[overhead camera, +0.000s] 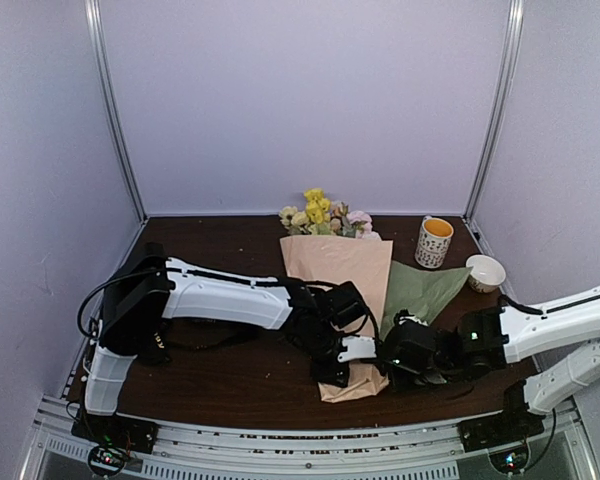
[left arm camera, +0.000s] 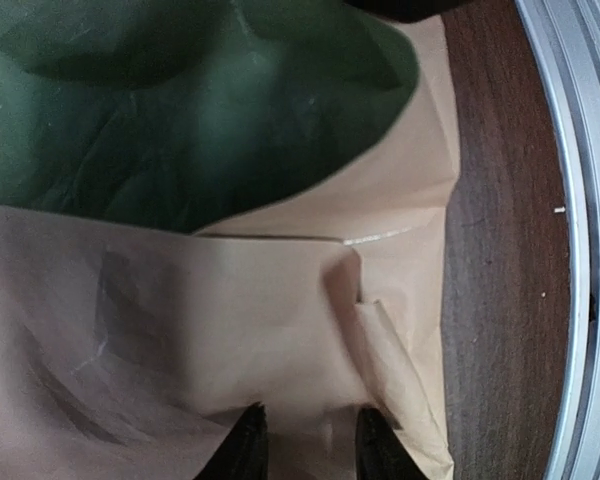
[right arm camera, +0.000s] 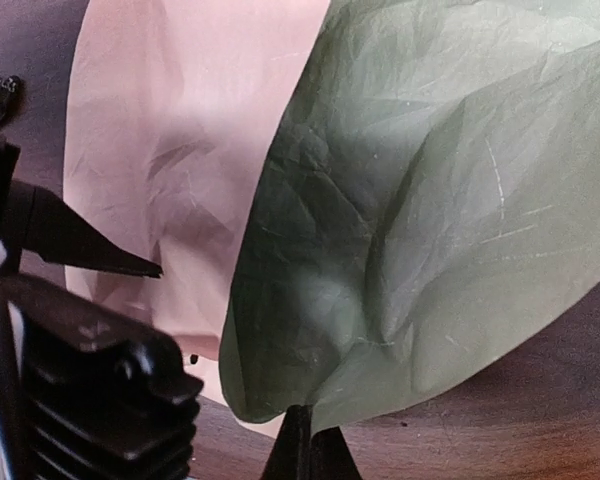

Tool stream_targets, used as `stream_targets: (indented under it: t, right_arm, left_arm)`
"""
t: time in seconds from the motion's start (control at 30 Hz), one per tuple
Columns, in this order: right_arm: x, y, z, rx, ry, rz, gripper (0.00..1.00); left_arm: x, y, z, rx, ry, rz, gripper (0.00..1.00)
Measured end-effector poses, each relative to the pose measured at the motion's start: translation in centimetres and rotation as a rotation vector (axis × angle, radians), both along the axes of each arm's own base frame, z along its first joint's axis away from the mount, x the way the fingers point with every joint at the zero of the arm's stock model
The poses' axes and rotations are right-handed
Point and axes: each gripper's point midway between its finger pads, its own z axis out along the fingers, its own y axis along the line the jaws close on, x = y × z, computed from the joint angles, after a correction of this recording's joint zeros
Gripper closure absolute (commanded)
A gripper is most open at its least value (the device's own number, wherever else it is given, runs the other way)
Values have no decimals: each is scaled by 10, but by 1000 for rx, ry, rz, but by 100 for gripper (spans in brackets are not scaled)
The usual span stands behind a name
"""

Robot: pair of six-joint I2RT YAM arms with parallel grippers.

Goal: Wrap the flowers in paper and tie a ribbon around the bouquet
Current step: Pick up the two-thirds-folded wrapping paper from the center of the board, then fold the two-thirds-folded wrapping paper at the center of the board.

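The paper (overhead camera: pixel 335 265) was wrapped around the flowers (overhead camera: pixel 320 212) on the bench (overhead camera: pixel 210 385), blossoms toward 12 o'clock. The left fingers (left arm camera: pixel 248 445) were set part-spread on its 6 o'clock end; the right fingers (right arm camera: pixel 305 450) were pinched shut on its green flap at 4 o'clock.

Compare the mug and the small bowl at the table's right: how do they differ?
The mug is taller, patterned and orange inside; the bowl is low and pale inside. The mug sits farther back, the bowl farther right. Both stand upright on the table.
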Motion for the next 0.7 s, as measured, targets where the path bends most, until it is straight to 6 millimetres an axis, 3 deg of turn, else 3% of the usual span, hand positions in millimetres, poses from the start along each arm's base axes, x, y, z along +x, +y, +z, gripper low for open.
stream_targets:
  t: [0.2, 0.37, 0.7]
  right_arm:
    - [-5, 0, 3, -162, -127, 129, 100]
    - [-7, 20, 17, -253, -248, 263, 100]
    - [-12, 35, 12, -395, -375, 463, 100]
  left_arm:
    - [3, 1, 0, -46, 82, 21, 67]
    - [3, 1, 2, -69, 132, 27, 68]
    - [5, 6, 1, -108, 232, 40, 63]
